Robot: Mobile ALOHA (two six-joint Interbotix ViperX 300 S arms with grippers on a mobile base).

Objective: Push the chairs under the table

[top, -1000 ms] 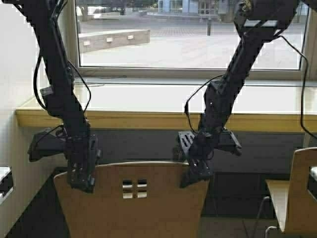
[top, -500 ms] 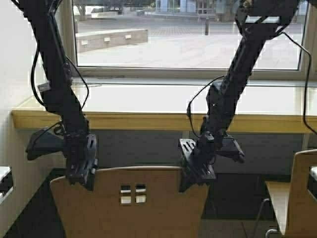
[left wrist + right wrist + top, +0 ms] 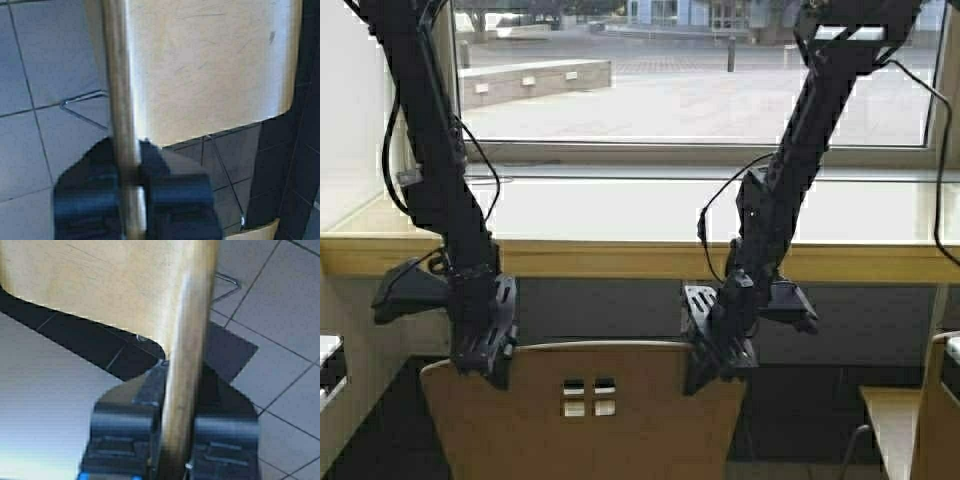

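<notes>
From above, the smooth tan wooden chair [image 3: 585,405] with its curved back stands just in front of the table [image 3: 620,258], whose long edge is pale wood. The left gripper [image 3: 485,362] and right gripper [image 3: 710,368] pinch its top corners. Each wrist view shows dark fingers [image 3: 175,200] squeezing the thin edge, with the seat [image 3: 95,285] and grey floor tiles [image 3: 280,340] below.

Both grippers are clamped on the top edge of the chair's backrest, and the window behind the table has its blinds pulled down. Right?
Not quite. The left gripper and right gripper do clamp the chair backrest's top edge, but the window behind the table has no blinds down; the high view shows the paved area outside.
</notes>
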